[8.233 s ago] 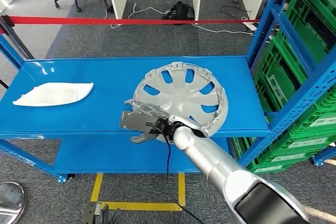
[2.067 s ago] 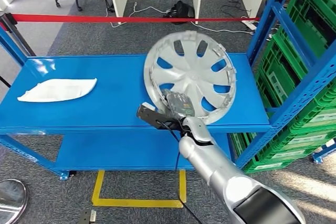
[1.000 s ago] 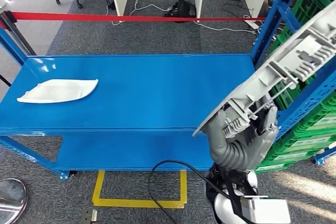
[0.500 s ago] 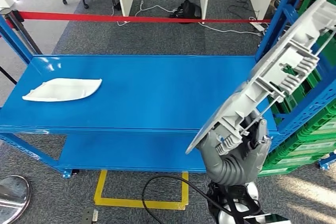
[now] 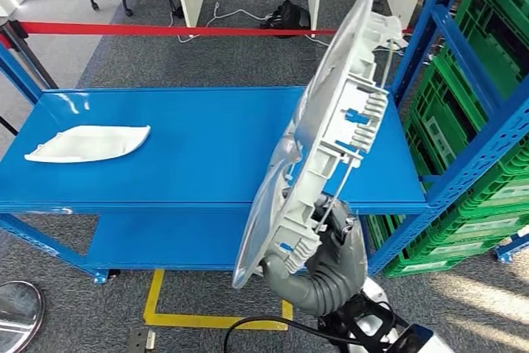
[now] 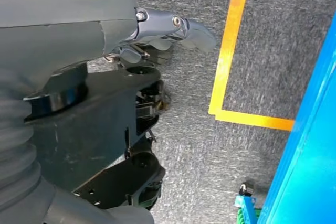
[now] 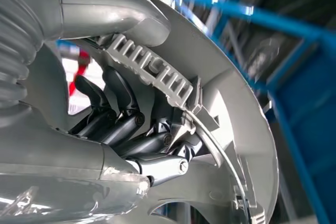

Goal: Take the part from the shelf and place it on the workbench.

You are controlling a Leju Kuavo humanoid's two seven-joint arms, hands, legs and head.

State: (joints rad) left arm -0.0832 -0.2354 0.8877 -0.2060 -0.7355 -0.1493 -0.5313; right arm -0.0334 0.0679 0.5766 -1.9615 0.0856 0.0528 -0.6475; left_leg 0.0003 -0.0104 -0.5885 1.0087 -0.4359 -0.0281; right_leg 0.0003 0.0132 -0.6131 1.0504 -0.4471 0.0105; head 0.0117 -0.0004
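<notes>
- Head view: our right hand (image 5: 334, 254) gripped the grey wheel cover (image 5: 318, 134), held on edge above the near right part of the blue shelf (image 5: 187, 146).
- Our left hand (image 6: 174, 27) hung over the floor with nothing in it, fingers extended.
- A white part (image 5: 88, 143) lay far left.

Bright even indoor light; right wrist view backlit, background blurred.

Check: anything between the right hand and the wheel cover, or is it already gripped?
Nothing in between. The right hand already grips the wheel cover: in the right wrist view its dark fingers are hooked through an opening at the rim. The cover is tilted on edge above the blue shelf. The workbench isn't visible, so that path can't be judged.
</notes>
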